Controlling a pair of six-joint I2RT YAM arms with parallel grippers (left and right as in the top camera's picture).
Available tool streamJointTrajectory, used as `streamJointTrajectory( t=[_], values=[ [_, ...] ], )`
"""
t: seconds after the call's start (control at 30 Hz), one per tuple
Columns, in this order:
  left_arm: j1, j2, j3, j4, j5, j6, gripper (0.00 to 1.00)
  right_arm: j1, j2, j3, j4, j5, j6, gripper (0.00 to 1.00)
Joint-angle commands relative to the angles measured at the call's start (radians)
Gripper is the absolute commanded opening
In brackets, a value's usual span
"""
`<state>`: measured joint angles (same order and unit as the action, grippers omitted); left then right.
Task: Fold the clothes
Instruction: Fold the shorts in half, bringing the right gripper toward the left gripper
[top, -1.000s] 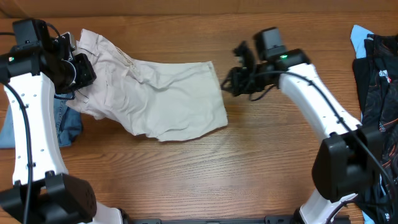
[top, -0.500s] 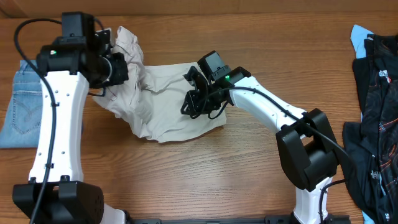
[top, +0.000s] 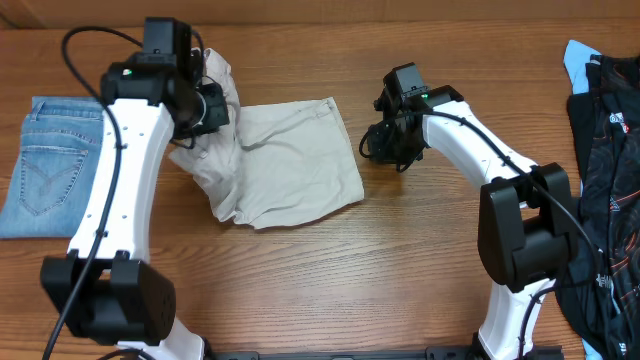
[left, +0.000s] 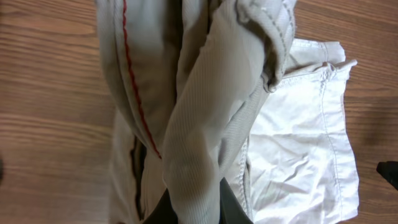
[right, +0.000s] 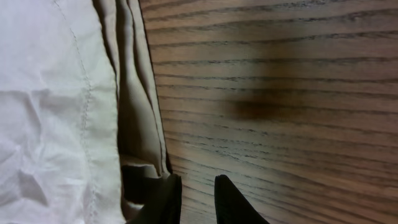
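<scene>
The beige shorts (top: 290, 160) lie mid-table, their left part bunched and lifted. My left gripper (top: 205, 105) holds that raised bunch. In the left wrist view a ribbed fold of the shorts (left: 211, 112) hangs pinched in the left gripper (left: 198, 208), which is shut on it. My right gripper (top: 375, 145) sits low over bare wood just off the shorts' right edge. In the right wrist view the right gripper (right: 198, 186) has its jaws a little apart with only wood between them. The shorts' hem (right: 56, 112) lies to its left.
Folded light-blue jeans (top: 45, 165) lie flat at the left edge. Black patterned garments (top: 605, 130) with a sky-blue piece (top: 580, 60) are heaped at the right edge. Bare wood runs along the front of the table.
My left gripper carried the bunched end of the shorts rightward, uncovering the jeans. My right gripper reached over the shorts, then drew back to their right edge.
</scene>
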<state>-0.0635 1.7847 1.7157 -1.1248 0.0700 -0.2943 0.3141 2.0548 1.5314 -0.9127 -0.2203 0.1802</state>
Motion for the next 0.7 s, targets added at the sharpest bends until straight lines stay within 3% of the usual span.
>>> streamJointTrajectory(
  t=[0.0,0.23,0.33,0.43,0.47,0.67],
  values=[
    [-0.054,0.056,0.02,0.032,0.009,-0.037,0.04,0.017,0.036,0.01,0.002,0.002,-0.032,0.22],
    [-0.149,0.143,0.02,0.095,0.058,-0.08,0.05,0.019,0.046,0.01,0.013,0.002,-0.031,0.22],
    [-0.178,0.156,0.02,0.148,0.173,-0.08,0.41,0.019,0.046,0.01,0.013,0.002,-0.031,0.22],
    [-0.186,0.154,0.021,0.199,0.273,-0.032,0.61,0.019,0.046,0.01,0.013,0.002,-0.031,0.22],
    [-0.183,0.152,0.021,0.207,0.299,0.0,0.65,0.019,0.046,0.01,0.013,-0.002,-0.031,0.22],
    [-0.11,0.133,0.021,0.186,0.293,0.026,0.64,0.019,0.046,0.01,0.005,-0.001,-0.032,0.22]
  ],
)
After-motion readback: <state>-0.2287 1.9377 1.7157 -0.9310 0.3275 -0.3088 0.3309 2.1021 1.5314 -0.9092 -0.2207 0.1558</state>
